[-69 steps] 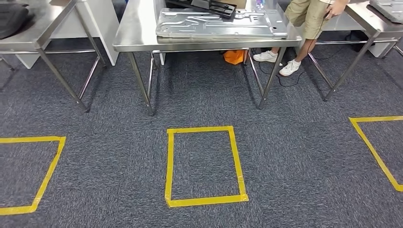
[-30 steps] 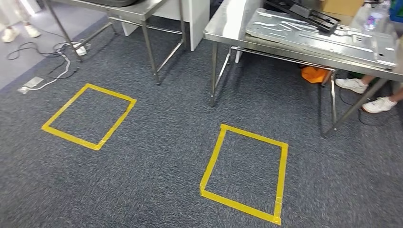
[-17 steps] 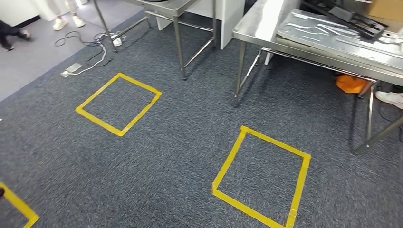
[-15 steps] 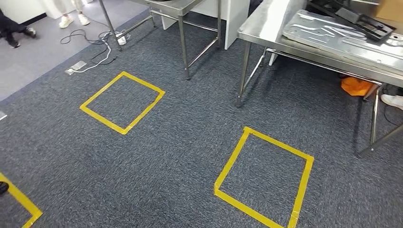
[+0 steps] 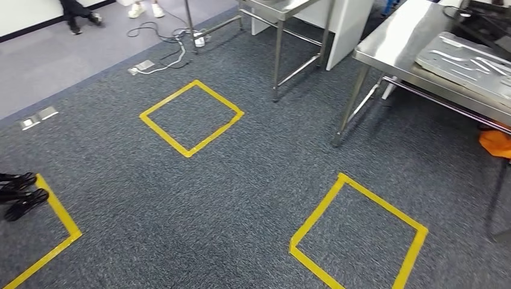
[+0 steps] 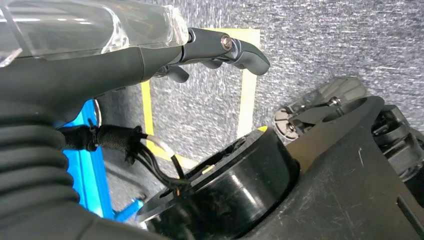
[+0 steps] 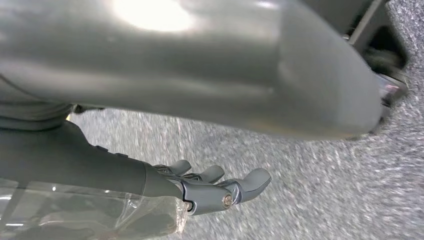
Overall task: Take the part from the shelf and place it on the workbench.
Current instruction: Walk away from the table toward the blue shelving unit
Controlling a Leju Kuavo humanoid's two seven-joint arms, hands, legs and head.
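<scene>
A downward view over dark grey carpet [image 5: 241, 198] marked with squares of yellow tape. One taped square [image 5: 191, 117] lies toward the far centre, another [image 5: 358, 238] near the right, and part of a third [image 5: 51, 232] at the near left, with another robot's black feet resting on its edge.

At the far right stands a steel counter [image 5: 398, 45] on thin metal legs. A flat pressed sheet-metal part [image 5: 467, 63] lies on top of it, toward its right end. An orange object [image 5: 497, 143] sits on the floor beneath. A second steel counter [image 5: 283, 9] stands farther off, beside a white panel [image 5: 346, 24]. On the lighter floor at the far left are white cords with a power strip [image 5: 163, 57], and a person's shoes [image 5: 144, 9].

The left hand [image 6: 210, 52] hangs above the carpet and a strip of yellow tape; its fingers [image 6: 245, 52] are loosely curled with small gaps between them, holding nothing. The right hand [image 7: 210, 187] also hangs over carpet, its fingers [image 7: 252, 182] gently bent and slightly apart, holding nothing.
</scene>
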